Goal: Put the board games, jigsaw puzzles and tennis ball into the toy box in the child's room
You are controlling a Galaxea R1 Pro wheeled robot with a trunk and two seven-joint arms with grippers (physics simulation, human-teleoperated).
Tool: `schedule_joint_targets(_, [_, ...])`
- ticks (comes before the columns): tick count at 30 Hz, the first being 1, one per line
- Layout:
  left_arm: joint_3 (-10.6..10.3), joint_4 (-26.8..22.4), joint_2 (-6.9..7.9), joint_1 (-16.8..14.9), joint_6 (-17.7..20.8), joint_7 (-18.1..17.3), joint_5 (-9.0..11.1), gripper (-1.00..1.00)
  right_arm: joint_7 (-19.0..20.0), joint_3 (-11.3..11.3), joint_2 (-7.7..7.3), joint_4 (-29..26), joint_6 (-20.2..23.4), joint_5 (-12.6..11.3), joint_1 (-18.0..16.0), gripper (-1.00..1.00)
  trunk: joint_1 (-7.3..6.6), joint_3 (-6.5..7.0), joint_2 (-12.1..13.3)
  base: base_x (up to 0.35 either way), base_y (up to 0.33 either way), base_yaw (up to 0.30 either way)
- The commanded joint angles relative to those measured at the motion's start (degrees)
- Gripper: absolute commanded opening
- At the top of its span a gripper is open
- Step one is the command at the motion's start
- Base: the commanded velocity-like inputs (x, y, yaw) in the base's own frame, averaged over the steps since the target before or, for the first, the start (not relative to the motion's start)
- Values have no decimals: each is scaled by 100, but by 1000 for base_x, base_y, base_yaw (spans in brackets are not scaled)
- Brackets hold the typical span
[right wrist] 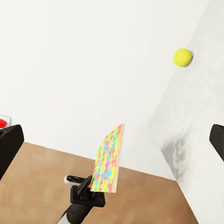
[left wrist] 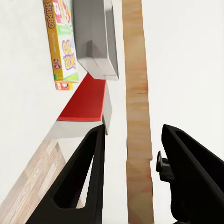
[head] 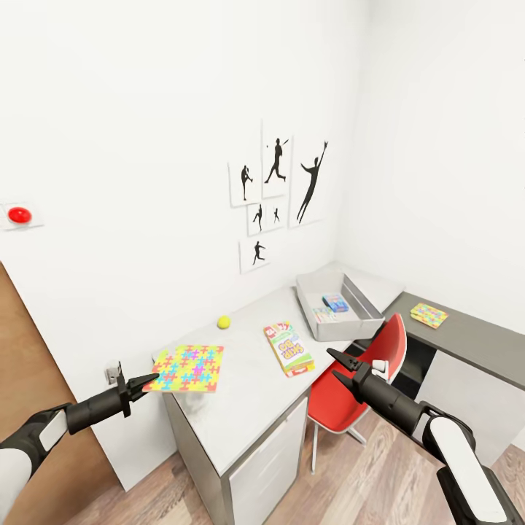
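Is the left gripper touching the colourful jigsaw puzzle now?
Touching. In the right wrist view, the left gripper clamps the lower edge of the jigsaw puzzle, which stands lifted off the table.

The left gripper (right wrist: pixel 95 189) clamps the edge of a jigsaw puzzle (right wrist: pixel 108 159), whose board stands edge-on and tilted, its bright multicoloured pieces facing the camera's side. A tennis ball (right wrist: pixel 183 57) rests on the pale tabletop (right wrist: pixel 186 126), well apart from the puzzle. A white wall (right wrist: pixel 84 65) sits behind, wooden floor (right wrist: pixel 37 186) below, and a red button (right wrist: pixel 3 122) shows at the edge.
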Motion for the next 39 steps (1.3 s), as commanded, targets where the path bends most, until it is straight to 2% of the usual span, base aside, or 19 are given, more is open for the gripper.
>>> schedule_joint_targets(1, [-9, -2, 0, -5, 32, 7, 16, -100, 29, -8, 1, 1, 28, 22, -6, 100, 4, -13, -13, 0, 0, 0])
schedule_joint_targets(8, [-44, -113, -2, -5, 74, 7, 5, -100, 29, -16, 1, 2, 28, 22, -6, 100, 4, -11, -13, 0, 0, 0])
schedule_joint_targets(15, [-341, -938, -15, -3, 633, 7, 0, -100, 56, -45, -1, 8, 31, 22, -6, 100, 4, -11, -13, 0, 0, 0])
schedule_joint_targets(23, [-387, -1523, -51, -86, 1093, 18, 0, -100, 64, -62, -6, 17, 34, 30, -6, 100, 4, -11, -13, 0, 0, 0])
schedule_joint_targets(29, [-391, -2100, -205, -107, 1266, 45, 1, -100, 76, -69, -11, 8, 37, 26, -6, 100, 4, -11, -13, 0, 0, 0])
schedule_joint_targets(35, [-394, -2190, -411, -193, 1286, 62, 6, -100, 81, -70, -55, -11, 45, 23, -6, 100, 4, -11, -13, 0, 0, 0])
schedule_joint_targets(39, [-396, -2202, -590, -479, 1282, 85, -8, -100, 82, -70, -71, -14, 51, 22, -6, 100, 4, -11, -13, 0, 0, 0])
